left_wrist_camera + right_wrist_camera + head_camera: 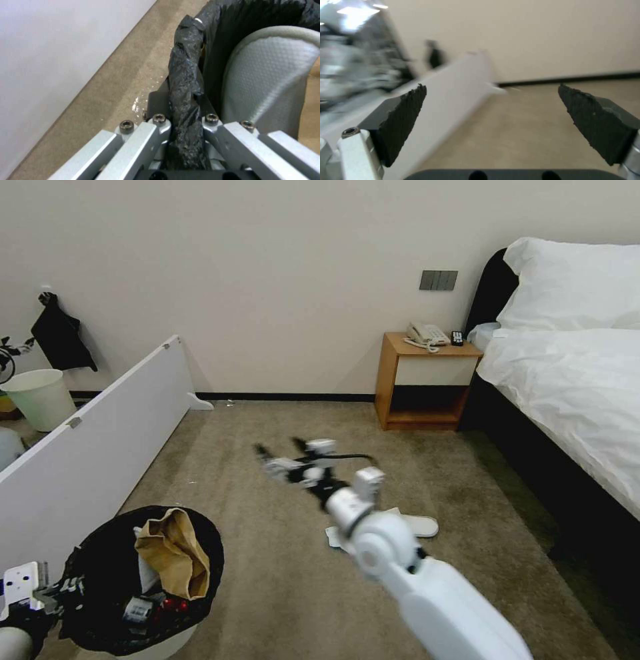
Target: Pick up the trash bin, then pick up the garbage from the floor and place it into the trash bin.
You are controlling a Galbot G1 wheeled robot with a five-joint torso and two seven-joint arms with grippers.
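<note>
Low down, left pincer (186,117) clamped on trash bin (143,640) rim (black liner), right pincer (491,117) wide over floor (267,580), no legible writing

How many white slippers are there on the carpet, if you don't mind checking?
1 white slipper lies on the carpet, partly behind the right arm; a second may be hidden. The open right pincer hovers beyond it.

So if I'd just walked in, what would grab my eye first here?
Probably the white right arm reaching out over the carpet, its open tool in mid-air with nothing in it. At lower left, the left tool pinches the black bag at the rim of the bin, which holds a brown paper bag and other litter. A white slipper lies on the carpet beside the arm.
</note>
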